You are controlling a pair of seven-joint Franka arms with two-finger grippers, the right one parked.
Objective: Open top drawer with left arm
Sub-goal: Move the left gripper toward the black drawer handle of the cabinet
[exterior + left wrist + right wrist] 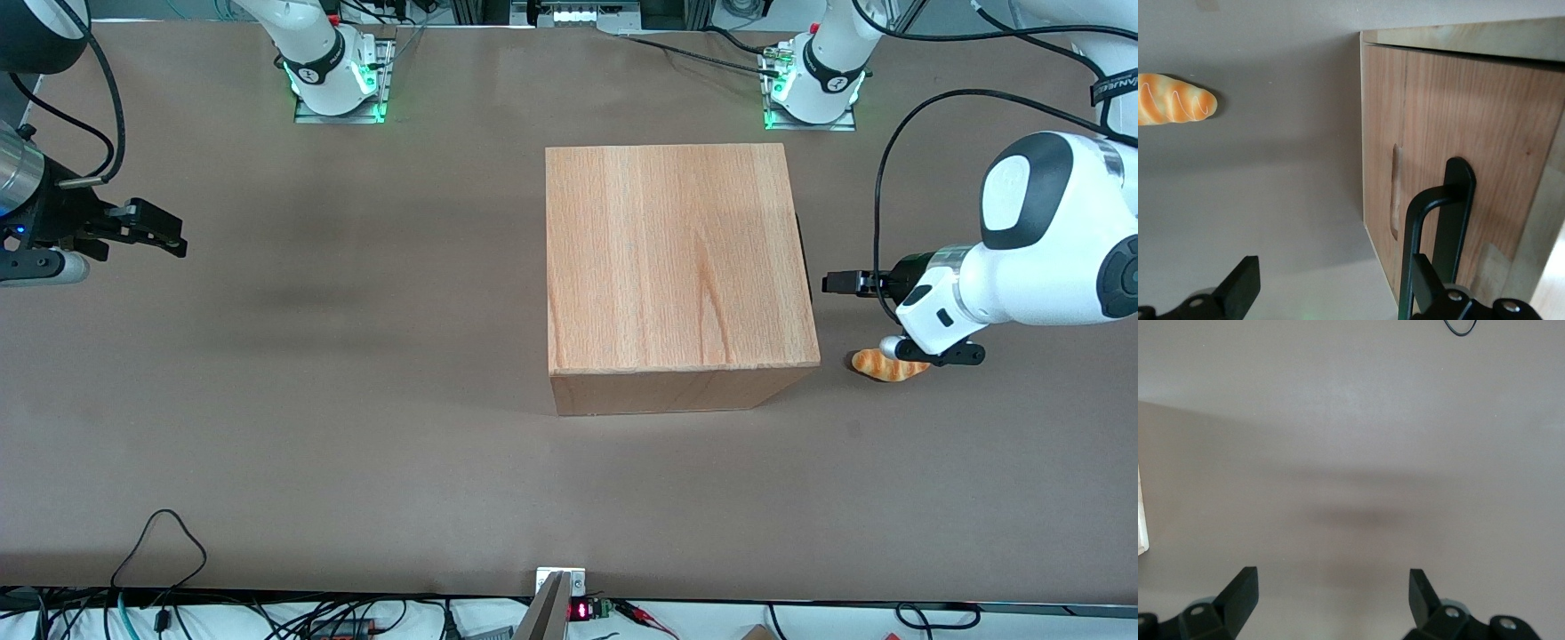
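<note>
One drawer front faces the working arm's end of the table [267, 427], and it looks fully shut: in the wrist view the oak-coloured panel of the top drawer [1485, 127] sits flush in the big wooden box [676, 258], which stands mid-table. The left arm [1040, 258] is held high beside that face, its claw [840, 284] pointed mostly down and near the box, not yet touching. The claw is spread wide and holds nothing; one finger [1238, 287] is out over bare table, the other overlaps the long black bar handle [1451, 227], so the handle is not yet between them. This reads as the approach step, with the pull not yet begun. The next move calls for shifting sideways until the bar lies between the fingers, pressing in, closing on it, then drawing straight back away from the box. A small striped bread-like toy [885, 364] lies on the table just under the wrist, nearer the front camera.
</note>
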